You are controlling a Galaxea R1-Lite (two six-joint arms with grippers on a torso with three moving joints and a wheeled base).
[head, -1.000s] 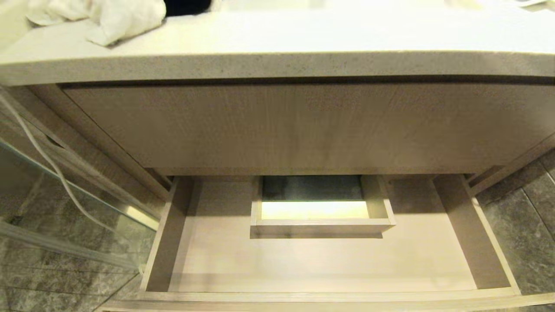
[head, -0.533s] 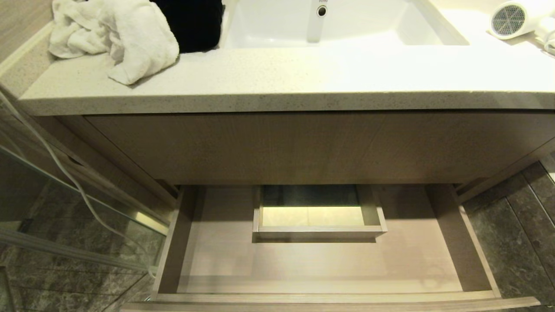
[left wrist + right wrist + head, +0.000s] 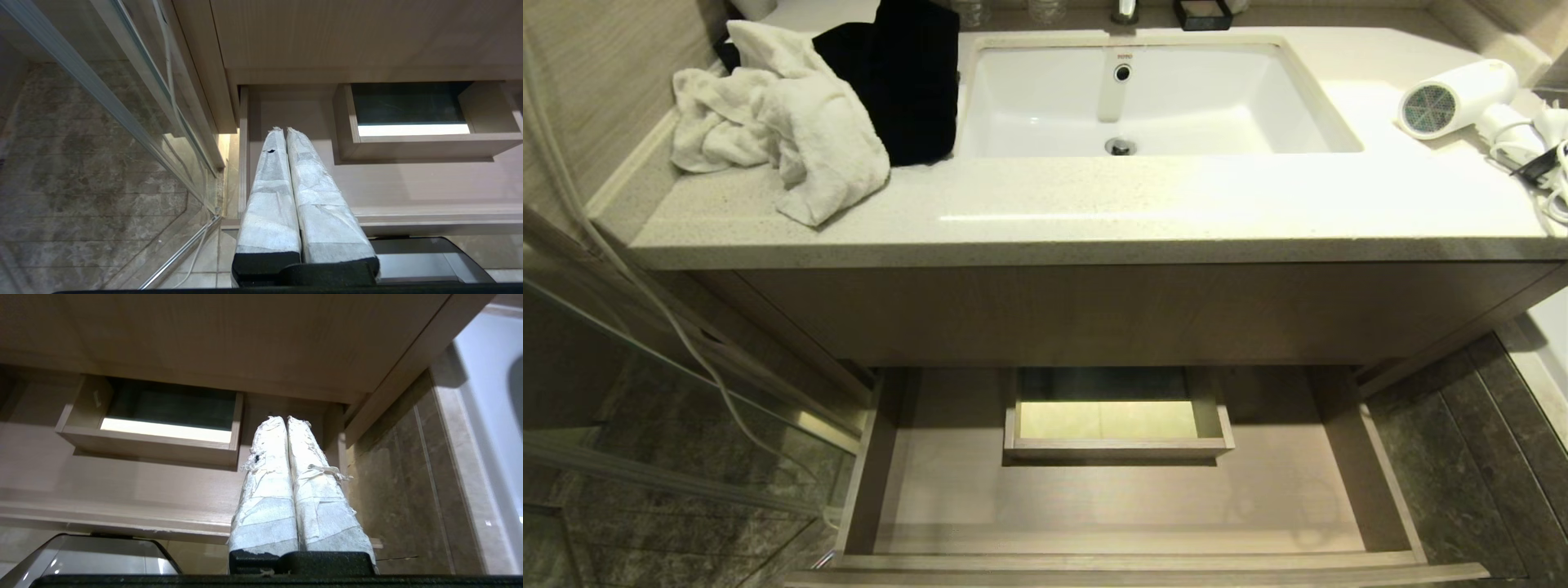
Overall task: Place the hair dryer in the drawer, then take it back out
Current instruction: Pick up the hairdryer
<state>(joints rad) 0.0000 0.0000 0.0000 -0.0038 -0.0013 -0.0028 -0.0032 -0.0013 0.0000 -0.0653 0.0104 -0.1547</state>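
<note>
This is a bathroom, most likely in a home or hotel. A white undermount sink [image 3: 1143,98] with a drain and overflow hole is set into a pale speckled stone surface [image 3: 1094,212]. Crumpled white towels [image 3: 784,139] and a black cloth [image 3: 907,82] lie beside the basin, and a white hair dryer [image 3: 1458,96] rests at the other end. Below is a wood-grain vanity with an open drawer [image 3: 931,498]. Grey marble-look floor tiles [image 3: 1454,474] and a glass shower panel [image 3: 645,425] flank it.
</note>
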